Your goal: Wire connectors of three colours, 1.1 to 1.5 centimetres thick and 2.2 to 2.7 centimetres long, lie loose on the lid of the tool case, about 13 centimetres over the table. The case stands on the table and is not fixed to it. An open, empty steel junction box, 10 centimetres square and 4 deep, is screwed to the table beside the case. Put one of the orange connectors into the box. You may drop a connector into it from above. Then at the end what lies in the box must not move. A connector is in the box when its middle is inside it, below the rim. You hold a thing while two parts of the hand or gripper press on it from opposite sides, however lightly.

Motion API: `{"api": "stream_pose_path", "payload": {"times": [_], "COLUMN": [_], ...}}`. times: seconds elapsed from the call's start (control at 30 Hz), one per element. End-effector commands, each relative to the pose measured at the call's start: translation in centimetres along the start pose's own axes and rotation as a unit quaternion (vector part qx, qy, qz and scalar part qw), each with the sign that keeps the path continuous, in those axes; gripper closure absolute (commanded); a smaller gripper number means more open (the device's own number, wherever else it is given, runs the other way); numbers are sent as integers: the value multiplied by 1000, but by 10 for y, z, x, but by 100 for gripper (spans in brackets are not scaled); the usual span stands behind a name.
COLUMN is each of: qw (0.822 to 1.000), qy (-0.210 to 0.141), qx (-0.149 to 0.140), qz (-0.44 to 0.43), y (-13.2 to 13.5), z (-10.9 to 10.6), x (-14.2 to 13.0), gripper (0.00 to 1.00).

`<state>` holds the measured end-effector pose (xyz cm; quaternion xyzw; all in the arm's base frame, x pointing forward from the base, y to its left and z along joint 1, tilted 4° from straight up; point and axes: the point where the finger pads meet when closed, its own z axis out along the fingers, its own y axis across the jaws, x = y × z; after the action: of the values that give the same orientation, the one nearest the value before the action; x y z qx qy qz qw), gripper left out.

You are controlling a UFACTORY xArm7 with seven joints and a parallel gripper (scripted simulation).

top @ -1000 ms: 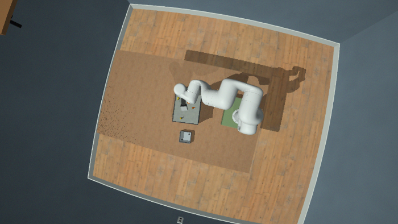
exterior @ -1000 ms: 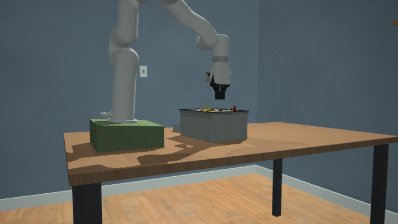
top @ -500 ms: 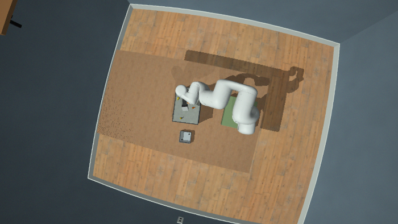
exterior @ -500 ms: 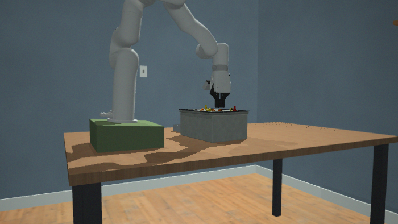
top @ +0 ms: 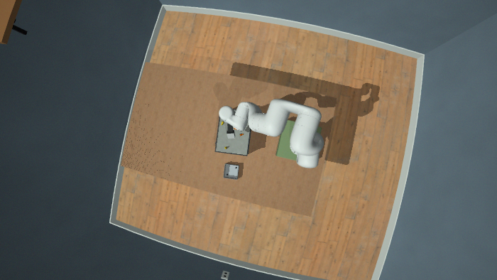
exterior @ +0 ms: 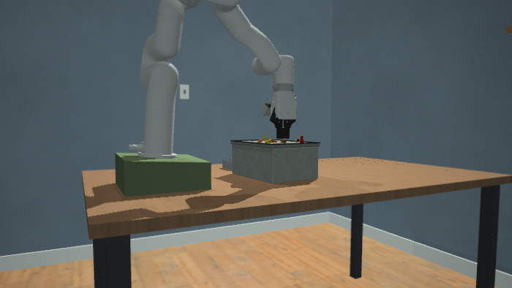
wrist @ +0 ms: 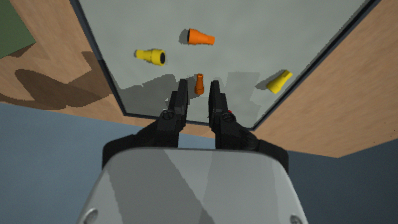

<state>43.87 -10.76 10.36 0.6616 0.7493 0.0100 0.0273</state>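
Note:
The grey tool case stands on the table with loose connectors on its lid. My gripper is down just over the lid, fingers partly open. A small orange connector lies on the lid between the two fingertips; I see no finger pressing on it. A second orange connector lies farther along the lid. Yellow connectors lie to either side. A red connector stands near the lid's edge. The open steel junction box sits on the table beside the case.
The arm's green base block stands on the table on the other side of the case. The lid's dark rim runs close behind my fingers. The wooden table drops off beyond the case.

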Motion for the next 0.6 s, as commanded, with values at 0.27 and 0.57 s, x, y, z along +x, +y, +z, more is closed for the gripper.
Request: {"api": "stream_pose_path", "payload": {"times": [0.27, 0.57], "qw": [1000, 1000], "qy": [-1, -1], "qx": [-2, -2], "qz": [0, 0], "y": [1, 2], "z": [0, 16], "x": [-1, -1], "gripper": [74, 74]}}
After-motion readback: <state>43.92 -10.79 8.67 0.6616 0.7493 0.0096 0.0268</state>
